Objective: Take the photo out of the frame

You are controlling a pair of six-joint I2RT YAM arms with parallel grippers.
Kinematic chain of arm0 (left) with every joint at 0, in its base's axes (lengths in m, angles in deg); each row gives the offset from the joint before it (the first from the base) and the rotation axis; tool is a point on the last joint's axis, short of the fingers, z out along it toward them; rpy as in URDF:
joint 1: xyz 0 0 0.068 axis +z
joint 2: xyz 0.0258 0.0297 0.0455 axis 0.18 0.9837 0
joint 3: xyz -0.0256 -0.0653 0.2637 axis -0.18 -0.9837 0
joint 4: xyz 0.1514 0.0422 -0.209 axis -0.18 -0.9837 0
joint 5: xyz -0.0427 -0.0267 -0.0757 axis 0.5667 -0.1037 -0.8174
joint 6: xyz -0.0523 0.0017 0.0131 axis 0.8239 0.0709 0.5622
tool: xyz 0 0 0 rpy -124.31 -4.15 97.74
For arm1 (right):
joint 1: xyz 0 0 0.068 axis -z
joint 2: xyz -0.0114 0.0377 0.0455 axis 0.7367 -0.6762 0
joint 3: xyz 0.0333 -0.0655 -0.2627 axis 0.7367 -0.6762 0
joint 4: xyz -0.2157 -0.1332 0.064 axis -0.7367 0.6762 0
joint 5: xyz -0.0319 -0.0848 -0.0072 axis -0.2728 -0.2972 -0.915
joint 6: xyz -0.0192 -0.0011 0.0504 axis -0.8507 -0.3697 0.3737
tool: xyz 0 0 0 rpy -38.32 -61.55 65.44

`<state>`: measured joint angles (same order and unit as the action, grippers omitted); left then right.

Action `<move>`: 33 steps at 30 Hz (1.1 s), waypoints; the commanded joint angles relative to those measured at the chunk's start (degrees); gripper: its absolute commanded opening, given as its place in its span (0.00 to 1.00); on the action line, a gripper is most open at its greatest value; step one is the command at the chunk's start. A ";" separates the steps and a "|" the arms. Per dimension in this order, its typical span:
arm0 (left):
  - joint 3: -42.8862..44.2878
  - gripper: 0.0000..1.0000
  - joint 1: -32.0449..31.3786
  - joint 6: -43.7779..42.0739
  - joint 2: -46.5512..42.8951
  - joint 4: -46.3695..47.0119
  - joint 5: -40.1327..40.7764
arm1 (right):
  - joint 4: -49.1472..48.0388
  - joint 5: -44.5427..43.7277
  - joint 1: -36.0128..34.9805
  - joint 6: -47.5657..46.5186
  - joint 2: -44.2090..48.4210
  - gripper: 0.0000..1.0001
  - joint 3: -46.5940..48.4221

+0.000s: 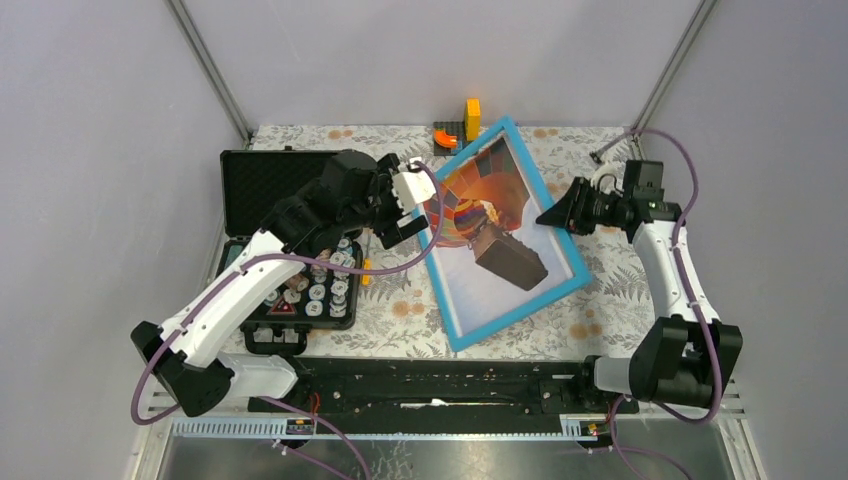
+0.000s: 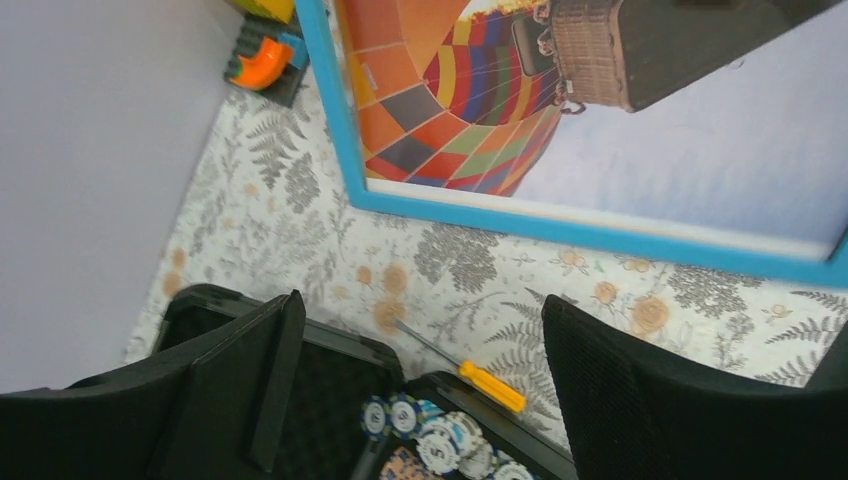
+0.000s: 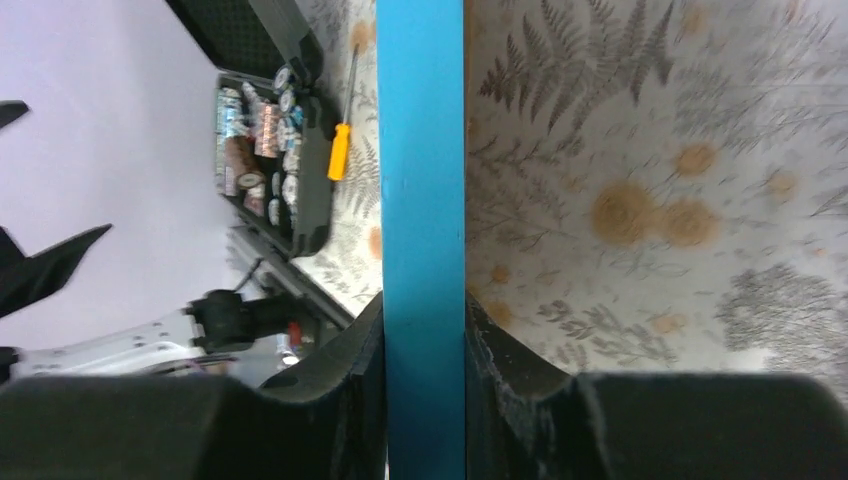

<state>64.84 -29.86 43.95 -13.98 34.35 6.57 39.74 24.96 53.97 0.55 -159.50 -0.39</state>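
Frame point(image 3: 422, 200) rim clamped between my right gripper's point(image 3: 424, 310) jaws; my left gripper point(image 2: 420, 305) hangs with its jaws spread wide and nothing between them.

Fern-and-flower cloth point(image 2: 480, 270) lies under everything, and plain pale walls point(image 1: 100, 150) close in on three sides. Beyond my left fingertips runs the frame's blue border, and inside it sits the photo point(image 2: 680, 150), with the balloon and basket showing. A strip of open cloth separates that border from my left jaws. Just below them lie an orange-handled screwdriver point(image 2: 492, 386) and the open black case point(image 1: 262, 180) holding poker chips point(image 2: 440, 440). Orange and yellow blocks point(image 1: 460, 125) stand past the frame's far corner, beside the back wall. On one side of my right jaws patterned cloth stretches out. On the other side, past the rim, are the case and the screwdriver.
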 commanded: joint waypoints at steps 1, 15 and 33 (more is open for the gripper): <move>-3.63 0.92 1.11 7.08 -3.87 3.36 -2.11 | -18.16 10.46 4.46 14.16 2.68 0.00 -11.93; -10.67 0.92 2.84 13.53 -4.15 6.63 -5.23 | -56.95 11.46 12.40 31.23 -0.50 0.00 -36.38; -15.42 0.92 4.44 18.24 -1.62 11.70 -7.01 | -50.84 0.57 12.55 24.99 -3.31 0.40 -41.82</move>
<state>49.80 -26.03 60.30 -16.14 41.37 1.35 -20.04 35.56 66.24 29.12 -167.63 -40.50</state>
